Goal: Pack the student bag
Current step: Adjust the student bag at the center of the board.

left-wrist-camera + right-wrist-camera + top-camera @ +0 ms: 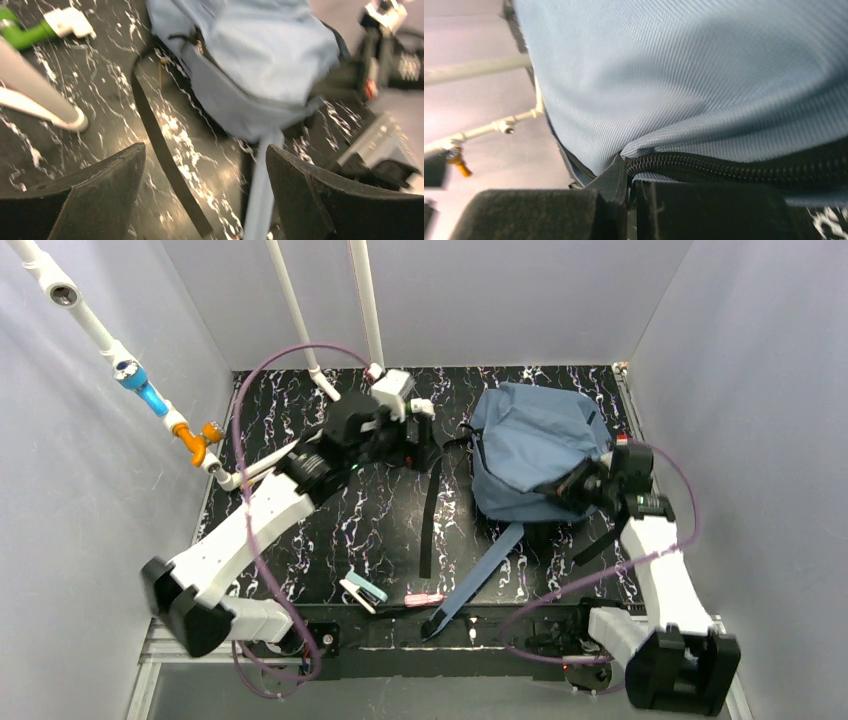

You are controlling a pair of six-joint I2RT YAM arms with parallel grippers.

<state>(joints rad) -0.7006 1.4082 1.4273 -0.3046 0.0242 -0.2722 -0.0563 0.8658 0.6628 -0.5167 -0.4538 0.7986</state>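
Observation:
The student bag (530, 445), slate-blue with black straps, lies at the right middle of the black marbled table. My right gripper (572, 488) sits at its near right edge. In the right wrist view that gripper (631, 192) is shut on a fold of the bag's fabric (616, 177) at the end of a black zipper (734, 167). My left gripper (425, 445) hovers just left of the bag. Its jaws (205, 147) stand wide open with nothing between them, over a black webbing strap (165, 155) and a blue strap (260, 190).
A white and teal stapler-like item (362, 590) and a small pink item (424, 598) lie near the table's front edge. White pipes (300, 310) rise at the back left, one with blue and orange fittings (150, 395). Grey walls enclose three sides.

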